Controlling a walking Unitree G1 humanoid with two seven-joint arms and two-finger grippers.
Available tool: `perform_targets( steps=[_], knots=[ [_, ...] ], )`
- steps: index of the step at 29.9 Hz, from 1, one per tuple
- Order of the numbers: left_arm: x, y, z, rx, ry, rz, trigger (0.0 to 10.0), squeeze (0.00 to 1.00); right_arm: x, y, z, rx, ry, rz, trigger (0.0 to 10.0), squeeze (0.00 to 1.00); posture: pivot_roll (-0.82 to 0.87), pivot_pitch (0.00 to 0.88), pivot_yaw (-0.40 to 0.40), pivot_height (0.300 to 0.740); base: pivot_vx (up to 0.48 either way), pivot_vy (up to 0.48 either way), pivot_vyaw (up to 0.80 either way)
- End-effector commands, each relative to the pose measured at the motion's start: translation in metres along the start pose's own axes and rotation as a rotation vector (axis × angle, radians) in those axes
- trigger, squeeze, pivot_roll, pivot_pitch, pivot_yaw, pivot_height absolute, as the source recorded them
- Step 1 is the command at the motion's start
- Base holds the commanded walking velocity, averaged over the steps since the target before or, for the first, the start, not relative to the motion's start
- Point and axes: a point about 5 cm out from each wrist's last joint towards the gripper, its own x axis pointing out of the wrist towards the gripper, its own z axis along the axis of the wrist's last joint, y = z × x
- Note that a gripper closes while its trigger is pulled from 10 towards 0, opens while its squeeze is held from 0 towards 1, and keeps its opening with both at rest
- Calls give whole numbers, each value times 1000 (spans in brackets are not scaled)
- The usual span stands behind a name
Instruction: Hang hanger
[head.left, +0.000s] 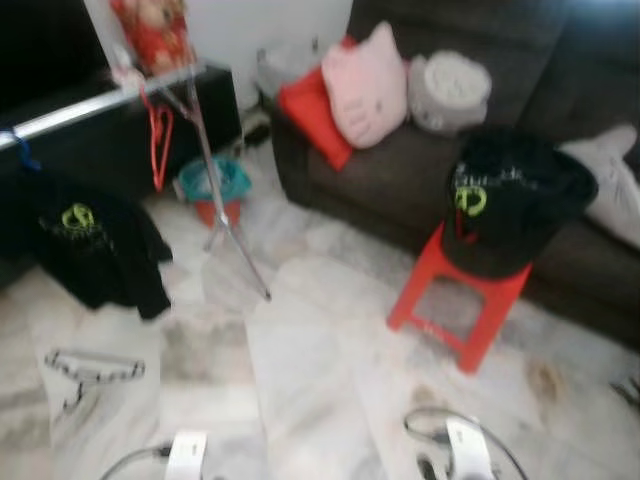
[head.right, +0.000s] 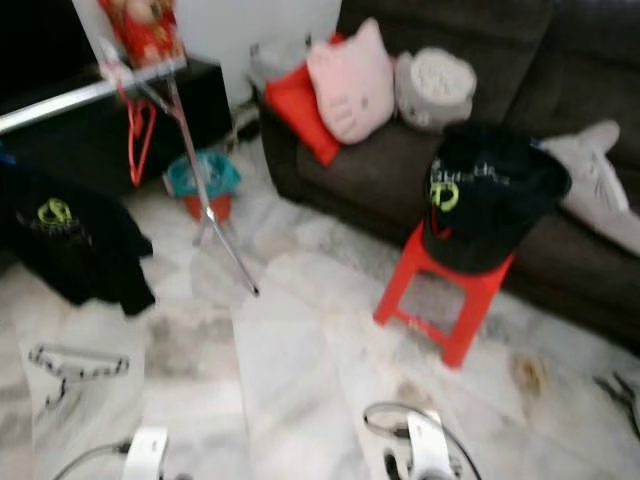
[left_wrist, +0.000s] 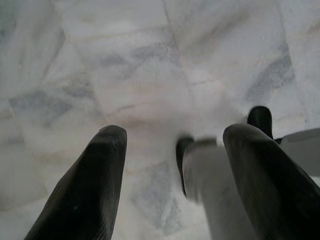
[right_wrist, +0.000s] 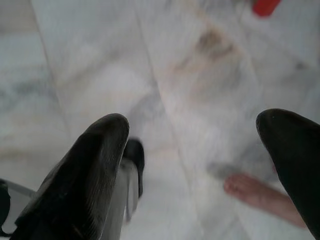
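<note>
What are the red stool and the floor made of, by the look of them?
The red stool looks like moulded plastic: uniform bright colour, thick one-piece legs. The floor seems polished marble or marble-look tile: pale with grey veins, visible joints, a soft sheen.

No wording I can read anywhere; the head views are too soft.

Black T-shirt hanging from the silver clothes rail (head.left: 85, 245): I see a yellow-green round emblem on the chest with a pale line of lettering through it, illegible.

Black garment draped over the red plastic stool (head.left: 510, 200): same yellow-green emblem, with a band of whitish lettering above it, too blurred for me to make out.

Wrist views: I find no markings on the marble floor tiles.
</note>
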Motion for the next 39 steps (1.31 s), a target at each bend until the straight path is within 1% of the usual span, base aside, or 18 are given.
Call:
perform_targets(
  steps=[1,11,39],
  knots=[
    [-2,6,-8,3,32,18,10000,0,1,5,3,8,-11,9,10000,0,-22,0,-9,736,266,0,-769],
    [-2,7,-7,-1,28,20,10000,0,1,6,5,16,-19,5,10000,0,-27,0,-1,736,336,0,-738],
    [-2,9,-6,7,26,25,10000,0,1,8,6,38,-34,-3,10000,0,-34,0,10,736,339,0,0]
  ],
)
